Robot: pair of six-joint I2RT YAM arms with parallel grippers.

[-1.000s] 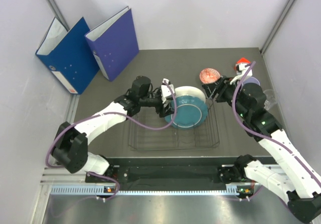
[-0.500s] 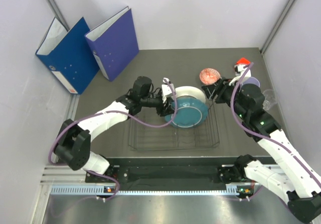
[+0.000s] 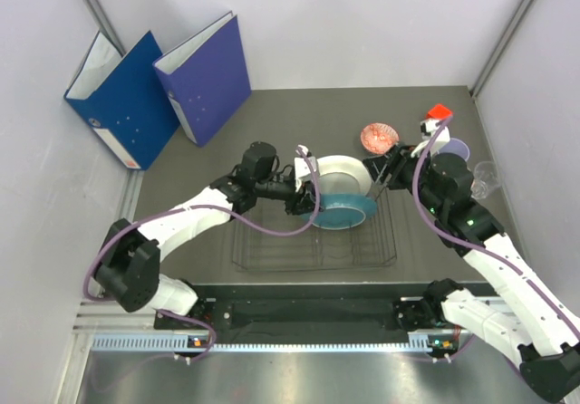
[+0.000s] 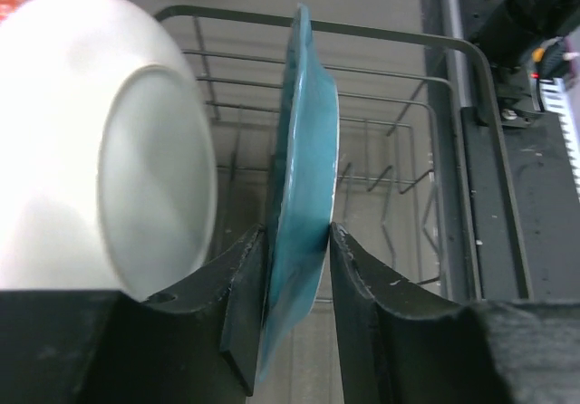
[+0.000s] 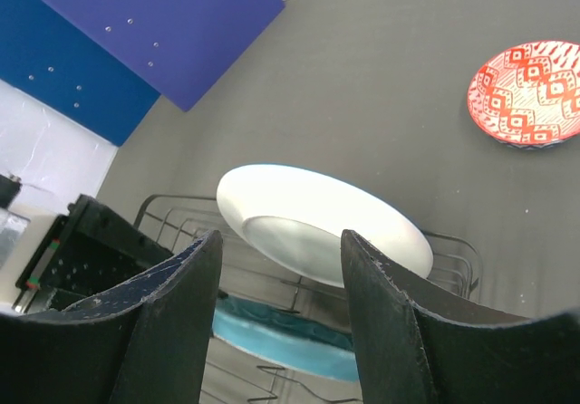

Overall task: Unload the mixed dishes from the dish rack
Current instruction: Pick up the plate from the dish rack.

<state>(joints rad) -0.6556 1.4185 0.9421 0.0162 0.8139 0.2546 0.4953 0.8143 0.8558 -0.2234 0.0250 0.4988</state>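
Observation:
The dark wire dish rack (image 3: 272,254) holds a teal plate (image 3: 349,211) and, behind it, a white plate (image 3: 337,171). My left gripper (image 3: 311,200) reaches in from the left and is closing around the teal plate's rim. In the left wrist view the teal plate (image 4: 304,132) stands edge-on between the two fingers of the left gripper (image 4: 295,232), with the white plate (image 4: 91,132) to its left. My right gripper (image 3: 379,173) hovers open at the rack's far right corner. The white plate (image 5: 317,218) shows beyond its jaws and the teal plate (image 5: 281,331) lies lower.
A small red-patterned bowl (image 3: 379,136) sits on the table behind the rack. A lavender cup (image 3: 458,148), a clear glass (image 3: 487,177) and a red block (image 3: 439,111) are at the right. Two blue binders (image 3: 154,91) lean at the back left.
The left jaws have partly closed around the teal plate, and the plate has tipped so that it now looks thinner from above. The right gripper has shifted only slightly.

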